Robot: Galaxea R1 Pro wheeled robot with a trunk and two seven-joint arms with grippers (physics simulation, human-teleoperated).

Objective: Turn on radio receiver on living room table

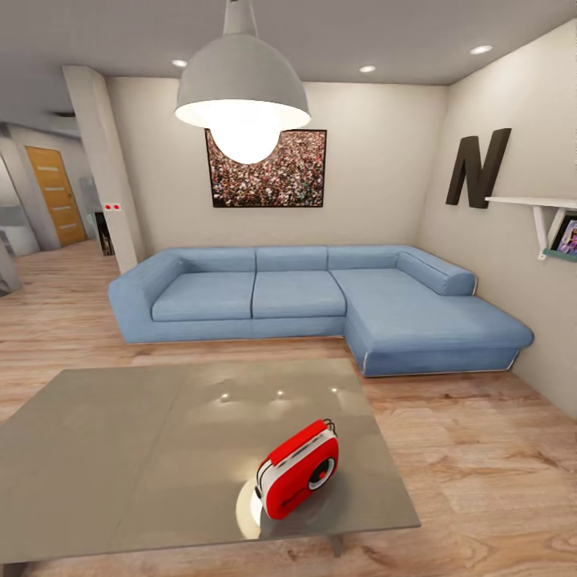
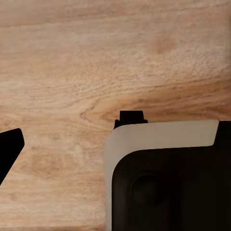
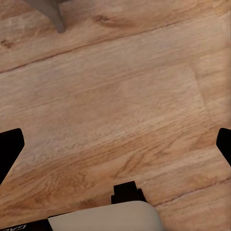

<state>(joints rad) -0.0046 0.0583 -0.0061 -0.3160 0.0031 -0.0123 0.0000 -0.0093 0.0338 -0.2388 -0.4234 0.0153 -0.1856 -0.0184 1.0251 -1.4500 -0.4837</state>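
The radio receiver (image 1: 297, 480) stands upright near the front right corner of the glossy bench (image 1: 120, 449), likely light, rigid and prone to sliding, best steadied by its white sides; both hands' fingers look spread over wood floor.

From my head camera, the table (image 1: 120, 449) ran off the left edge, its legs hidden beneath the top. The radio receiver (image 1: 298, 470) faced me at an angle, its dial markings too small to read. The wall shelf (image 1: 535, 205) was cut by the right edge, the pendant lamp (image 1: 241, 84) by the top.
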